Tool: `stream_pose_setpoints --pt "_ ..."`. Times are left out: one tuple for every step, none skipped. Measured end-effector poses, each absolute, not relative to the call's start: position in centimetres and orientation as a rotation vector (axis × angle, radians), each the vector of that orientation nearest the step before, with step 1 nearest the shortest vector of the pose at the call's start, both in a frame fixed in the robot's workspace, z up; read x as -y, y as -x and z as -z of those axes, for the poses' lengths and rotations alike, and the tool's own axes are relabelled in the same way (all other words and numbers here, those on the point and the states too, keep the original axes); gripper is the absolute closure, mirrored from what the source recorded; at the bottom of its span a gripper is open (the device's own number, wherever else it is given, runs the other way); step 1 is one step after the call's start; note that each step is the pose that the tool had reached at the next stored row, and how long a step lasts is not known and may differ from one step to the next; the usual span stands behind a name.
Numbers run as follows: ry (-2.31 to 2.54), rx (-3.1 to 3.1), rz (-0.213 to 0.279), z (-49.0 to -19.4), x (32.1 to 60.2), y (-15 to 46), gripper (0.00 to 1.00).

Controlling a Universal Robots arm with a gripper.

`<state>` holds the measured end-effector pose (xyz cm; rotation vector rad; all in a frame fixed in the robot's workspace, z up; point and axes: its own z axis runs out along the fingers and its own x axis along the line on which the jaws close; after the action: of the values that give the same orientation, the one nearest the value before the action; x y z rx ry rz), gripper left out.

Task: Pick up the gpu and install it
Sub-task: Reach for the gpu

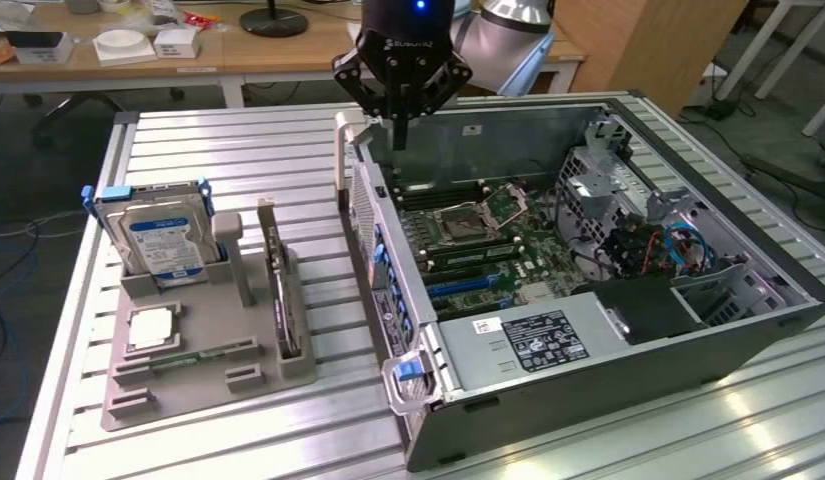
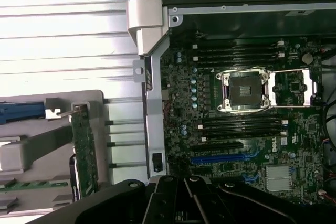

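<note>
- We see the graphics card (image 1: 281, 295) standing on edge in a slot of the grey holder (image 1: 199, 385), just beside the open computer case (image 1: 586, 390), on the exterior view's left of it.
- We find the gripper (image 1: 399, 135) above the case's far corner nearest the holder, fingers closed together and holding nothing.
- The hard drive (image 1: 159, 240) stands in the holder too, farther from the case than the card.
</note>
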<state>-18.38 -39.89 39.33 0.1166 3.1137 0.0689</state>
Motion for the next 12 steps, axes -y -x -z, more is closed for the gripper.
stream_pose_setpoints --pt "-0.117 -3.114 -0.069 -39.3 39.9 18.5 0.9" --pt "-0.117 -3.114 -0.069 -39.3 39.9 18.6 0.9" --pt "-0.117 -3.114 -0.069 -39.3 39.9 18.7 0.9" --pt "-0.117 -3.114 -0.069 -39.3 39.9 18.8 0.9" --pt "-0.117 -3.114 -0.069 -39.3 39.9 18.9 0.9" --pt "-0.117 -3.114 -0.069 -39.3 39.9 19.1 0.9" --pt "-0.117 -3.114 -0.069 -39.3 39.9 19.2 0.9" --pt "-0.117 -3.114 -0.069 -39.3 39.9 19.3 0.9" --pt "-0.117 -3.114 -0.069 -39.3 39.9 19.4 0.9" --pt "-0.117 -3.114 -0.069 -39.3 39.9 19.5 0.9" --pt "-0.117 -3.114 -0.069 -39.3 39.9 19.7 0.9" --pt "-0.117 -3.114 -0.069 -39.3 39.9 19.8 0.9"
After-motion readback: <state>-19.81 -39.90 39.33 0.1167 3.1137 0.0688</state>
